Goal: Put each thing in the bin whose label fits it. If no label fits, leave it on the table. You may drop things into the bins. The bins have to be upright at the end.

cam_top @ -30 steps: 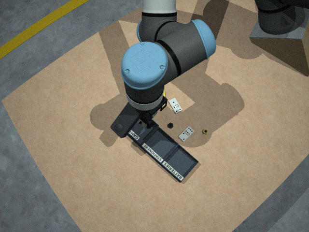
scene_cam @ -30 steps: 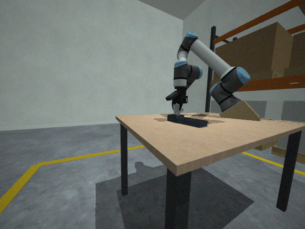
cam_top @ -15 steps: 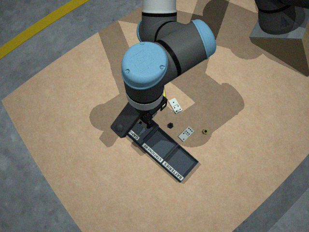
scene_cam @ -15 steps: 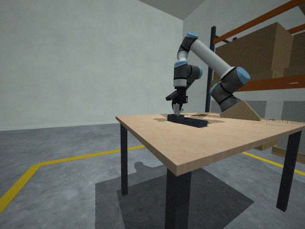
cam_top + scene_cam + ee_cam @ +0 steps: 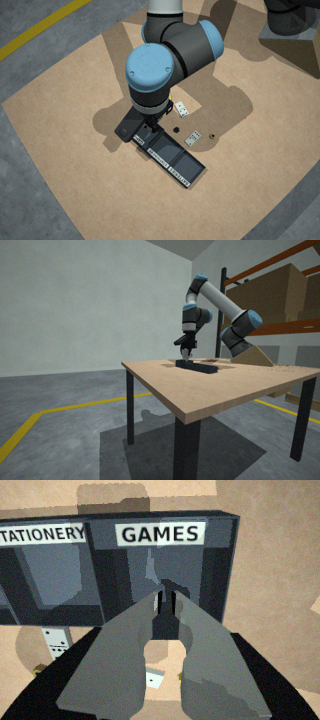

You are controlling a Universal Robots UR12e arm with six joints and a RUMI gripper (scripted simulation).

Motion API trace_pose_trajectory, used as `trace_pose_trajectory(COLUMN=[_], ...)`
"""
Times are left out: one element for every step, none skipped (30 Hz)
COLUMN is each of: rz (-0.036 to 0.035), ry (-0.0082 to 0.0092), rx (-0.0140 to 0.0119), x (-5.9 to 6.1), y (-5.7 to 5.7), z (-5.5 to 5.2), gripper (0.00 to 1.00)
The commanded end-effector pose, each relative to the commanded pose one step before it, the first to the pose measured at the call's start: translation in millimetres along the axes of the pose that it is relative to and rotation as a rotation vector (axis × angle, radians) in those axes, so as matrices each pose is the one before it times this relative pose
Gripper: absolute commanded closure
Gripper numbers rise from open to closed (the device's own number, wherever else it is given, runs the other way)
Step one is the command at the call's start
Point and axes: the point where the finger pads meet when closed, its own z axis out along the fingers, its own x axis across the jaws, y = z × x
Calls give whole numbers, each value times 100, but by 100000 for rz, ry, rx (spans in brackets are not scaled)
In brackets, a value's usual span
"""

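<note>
1. The three-bin tray (image 5: 168,166) (image 5: 197,367) (image 5: 95,580) stands upright on the table (image 5: 103,186) (image 5: 219,392) (image 5: 285,555).
2. The claw (image 5: 155,129) (image 5: 185,360) (image 5: 167,592) is closed on nothing, pointing down at the tray's GAMES bin.
3. Beside the tray's unlabelled long side lie a dark nut (image 5: 176,129) and a six-and-one domino (image 5: 192,138) (image 5: 56,639).
4. Beyond that domino from the tray is a brass nut (image 5: 212,135) (image 5: 39,670).
5. Off the tray's GAMES end lies another domino (image 5: 181,109) (image 5: 154,678), near a mostly hidden yellow thing (image 5: 170,96) (image 5: 180,677).

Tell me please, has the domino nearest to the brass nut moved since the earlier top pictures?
No. The domino lies in the same place beside the bin tray.
</note>
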Motion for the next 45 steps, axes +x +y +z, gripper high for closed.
trace_pose_trajectory(rz=[32, 0, 0, 0, 0, 1, 0, 0, 0, 0, 0, 0, 0, 0, 0, 0, 0, 0, 0, 0, 0, 0, 0, 0, 0, 0, 0, 0, 0, 0, 0, 0, 0, 0, 0, 0, 0, 0, 0, 0, 0, 0, -1, 0, 0], ry=[2, 0, 0, 0, 0, 0, 0, 0, 0, 0, 0, 0, 0, 0, 0, 0, 0, 0, 0, 0, 0, 0, 0, 0, 0, 0, 0, 0, 0, 0, 0, 0, 0, 0, 0, 0, 0, 0, 0, 0, 0, 0, 0, 0, 0], rx=[107, 0, 0, 7, 2, -4, 0, 0, 0, 0, 0, 0, 0, 0, 0, 0, 0, 0, 0, 0, 0, 0, 0, 0, 0, 0, 0, 0, 0, 0, 0, 0, 0, 0, 0, 0, 0, 0, 0, 0, 0, 0, 4, 0, 0], x=[9, 0, 0, 1, 1, -1, 0, 0, 0, 0, 0, 0, 0, 0, 0, 0, 0, 0, 0, 0, 0, 0, 0, 0, 0, 0, 0, 0, 0, 0, 0, 0, 0, 0, 0, 0, 0, 0, 0, 0, 0, 0, 1, 0, 0], y=[-43, 0, 0, 0, 1, -2, 0, 0, 0, 0, 0, 0, 0, 0, 0, 0, 0, 0, 0, 0, 0, 0, 0, 0, 0, 0, 0, 0, -1, 0, 0, 0, 0, 0, 0, 0, 0, 0, 0, 0, 0, 0, 2, 0, 0], z=[-54, 0, 0, -123, -130, -140, -133, -133, -133, 0, 0, -134, -133, -133, -133, -133, -133, -133, -133, -133, -133, -133, -133, -133, -133, -133, 0, 0, -400, -400, -400, -400, -400, -400, -400, -340, 0, 0, 0, 0, 0, 0, 7, 0, 0], gripper=[96, 96, 96, 96, 96, 96, 96, 96, 96, 96, 96, 96, 96, 96, 96, 96, 96, 96, 96, 96, 96, 96, 96, 96, 96, 96, 96, 96, 96, 96, 96, 96, 96, 96, 96, 96, 96, 96, 96, 96, 96, 96, 96, 96, 96])
